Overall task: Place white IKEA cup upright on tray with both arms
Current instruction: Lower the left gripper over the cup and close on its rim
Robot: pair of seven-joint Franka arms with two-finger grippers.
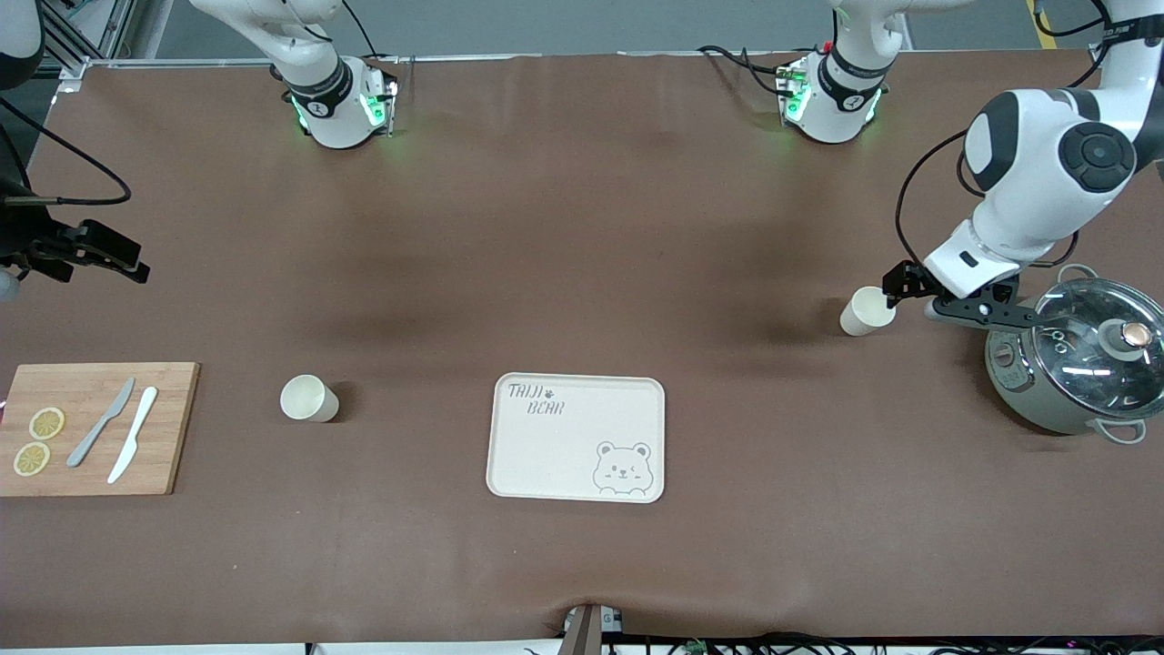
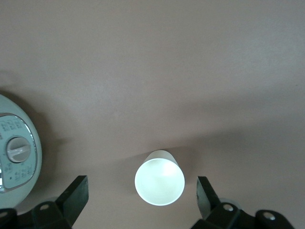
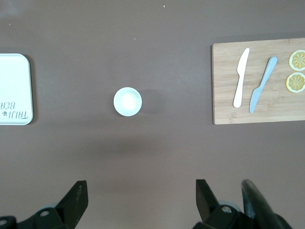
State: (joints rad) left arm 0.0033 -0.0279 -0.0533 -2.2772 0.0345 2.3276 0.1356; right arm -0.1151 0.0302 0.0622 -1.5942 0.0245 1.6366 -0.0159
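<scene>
White and glossy, one cup (image 1: 867, 311) stands upright on the brown bench (image 1: 582, 273) near the left arm's end, just beside the rice cooker (image 1: 1073, 368). The left end effector (image 2: 142, 195) is still well above this cup with its fingers (image 2: 76, 193) spread wide, not touching. The risk I see: the cup is light and smooth, so if one finger meets it before the other while closing, it may slide or tip over toward the cooker. A grip too near the rim could also let it slip out during the lift.

A second white cup (image 1: 308, 398) stands upright between the wooden cutting board (image 1: 95, 428) and the cream tray (image 1: 576, 437), which carries nothing yet. The left arm reaches down from its base with the wrist still high over the bench. The right end effector (image 3: 142, 200) hangs high over the right arm's end of the bench, fingers spread and holding nothing; this arm seems to wait.
</scene>
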